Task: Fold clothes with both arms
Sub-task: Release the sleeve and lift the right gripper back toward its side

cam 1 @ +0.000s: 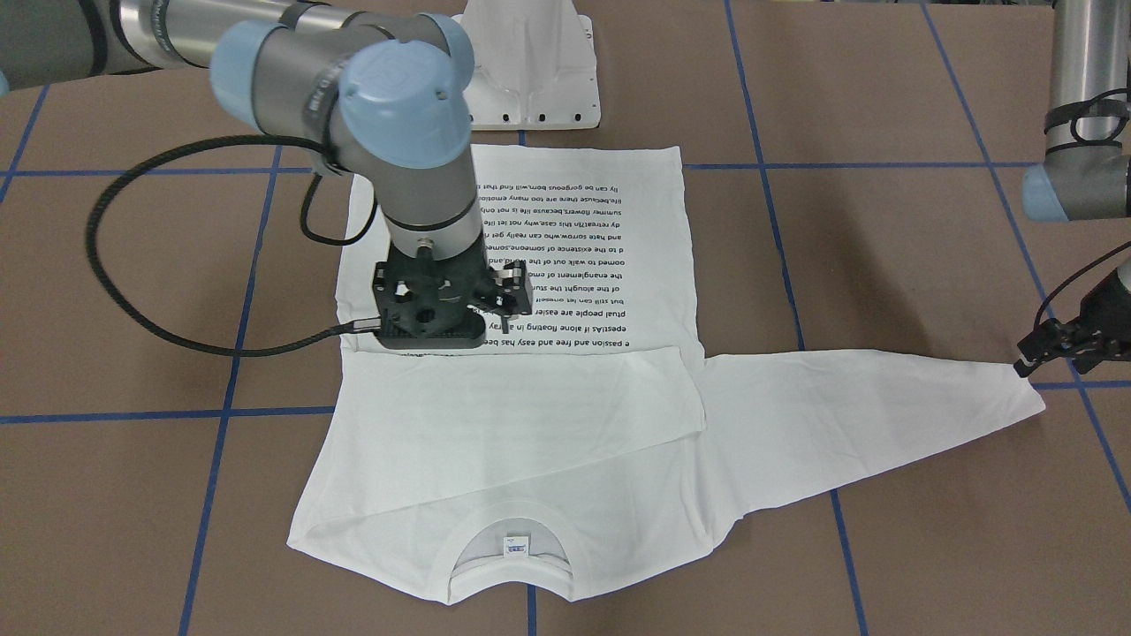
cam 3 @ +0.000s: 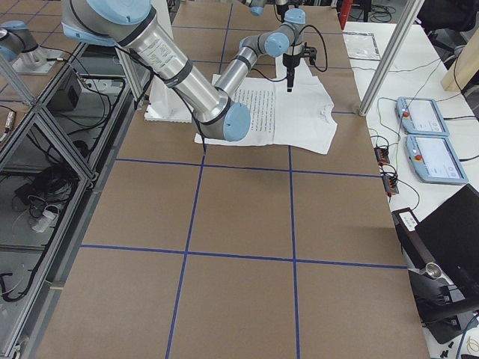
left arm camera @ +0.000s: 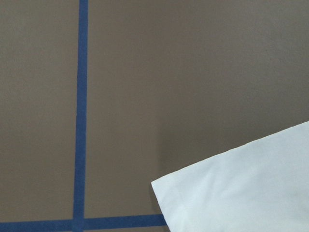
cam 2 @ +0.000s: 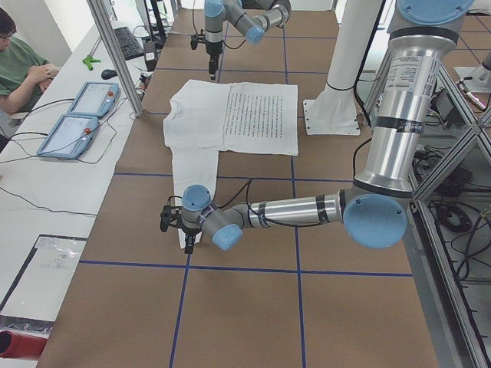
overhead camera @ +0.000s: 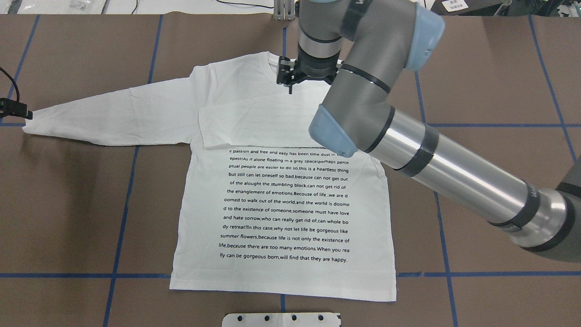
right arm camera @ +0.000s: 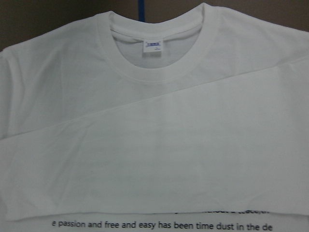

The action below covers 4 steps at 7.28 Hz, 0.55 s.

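Note:
The white long-sleeved T-shirt point(overhead camera: 281, 204) lies flat, text side up, its collar point(cam 1: 508, 521) far from the robot. One sleeve point(overhead camera: 254, 122) is folded across the chest. The other sleeve point(overhead camera: 113, 113) stretches out straight toward the robot's left. My left gripper point(cam 1: 1029, 355) sits low at that sleeve's cuff point(left arm camera: 241, 193) and looks open; the cuff lies flat on the table. My right gripper point(overhead camera: 290, 86) hangs above the chest near the collar, pointing down, fingers apart and empty. Its wrist view shows the collar and neck label point(right arm camera: 153, 46).
The white pedestal base point(cam 1: 530, 71) stands at the shirt's hem side. Brown table with blue tape lines point(overhead camera: 131, 181). An operator point(cam 2: 23, 69) and two tablets point(cam 2: 77, 115) are beyond the table's far edge. An aluminium post point(cam 2: 115, 54) stands there.

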Each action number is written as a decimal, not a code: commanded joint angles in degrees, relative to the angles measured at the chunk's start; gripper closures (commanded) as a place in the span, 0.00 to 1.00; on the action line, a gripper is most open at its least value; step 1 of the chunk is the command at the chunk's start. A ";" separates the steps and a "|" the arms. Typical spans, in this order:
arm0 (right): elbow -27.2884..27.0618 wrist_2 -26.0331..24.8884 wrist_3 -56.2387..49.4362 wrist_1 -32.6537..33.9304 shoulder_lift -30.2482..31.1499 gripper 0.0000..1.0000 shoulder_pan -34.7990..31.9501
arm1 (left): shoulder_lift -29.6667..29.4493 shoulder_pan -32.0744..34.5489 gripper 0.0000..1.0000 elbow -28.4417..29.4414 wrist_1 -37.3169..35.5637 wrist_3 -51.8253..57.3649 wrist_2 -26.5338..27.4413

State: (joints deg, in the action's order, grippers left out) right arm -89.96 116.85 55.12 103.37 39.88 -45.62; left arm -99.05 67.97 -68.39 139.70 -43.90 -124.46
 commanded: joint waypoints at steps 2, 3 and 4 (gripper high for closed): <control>-14.70 6.00 -20.44 6.58 16.78 0.00 -10.51 | -0.18 -1.87 0.01 0.62 0.31 -5.32 3.59; -15.59 8.02 -25.45 6.58 19.77 0.00 -13.24 | -0.18 -2.14 0.01 0.97 0.39 -5.41 4.04; -15.95 8.65 -28.11 6.58 21.54 0.00 -14.92 | -0.27 -2.66 0.01 1.15 0.39 -6.19 4.05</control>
State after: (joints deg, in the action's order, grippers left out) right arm -104.77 123.96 31.81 109.83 58.22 -57.75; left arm -99.23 65.87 -67.55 140.05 -49.32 -120.81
